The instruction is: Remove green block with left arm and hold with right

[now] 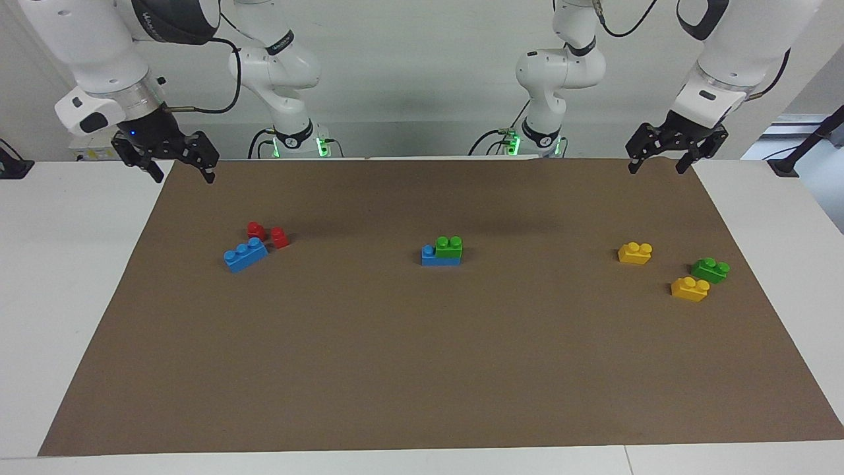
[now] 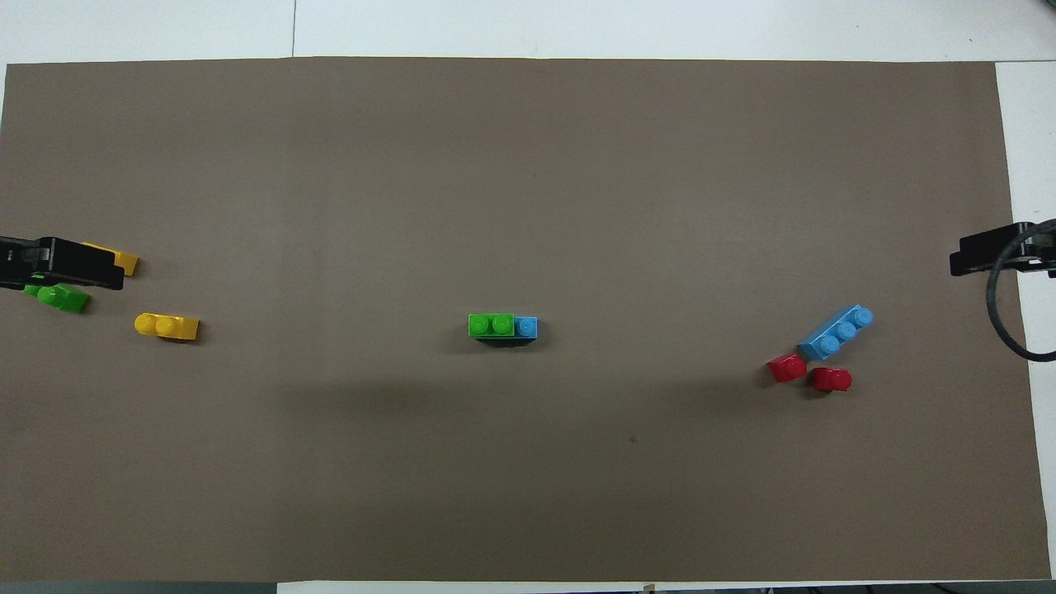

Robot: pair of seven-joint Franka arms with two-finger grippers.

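A green block (image 1: pixel 450 247) with two studs sits pressed on top of a blue brick (image 1: pixel 438 257) in the middle of the brown mat; it also shows in the overhead view (image 2: pixel 492 325). A second green block (image 1: pixel 710 269) lies loose toward the left arm's end, between two yellow bricks. My left gripper (image 1: pixel 656 168) is open and empty, raised over the middle of the mat's left edge in the overhead view; it also shows in the overhead view (image 2: pixel 107 268). My right gripper (image 1: pixel 184 177) is open and empty, raised over the middle of the mat's right edge in the overhead view; it also shows in the overhead view (image 2: pixel 961 260).
Two yellow two-stud bricks (image 1: pixel 635 253) (image 1: pixel 690 288) lie toward the left arm's end. A blue three-stud brick (image 1: pixel 245 254) and two small red pieces (image 1: pixel 256 229) (image 1: pixel 279 237) lie toward the right arm's end. The brown mat (image 1: pixel 422 363) covers the white table.
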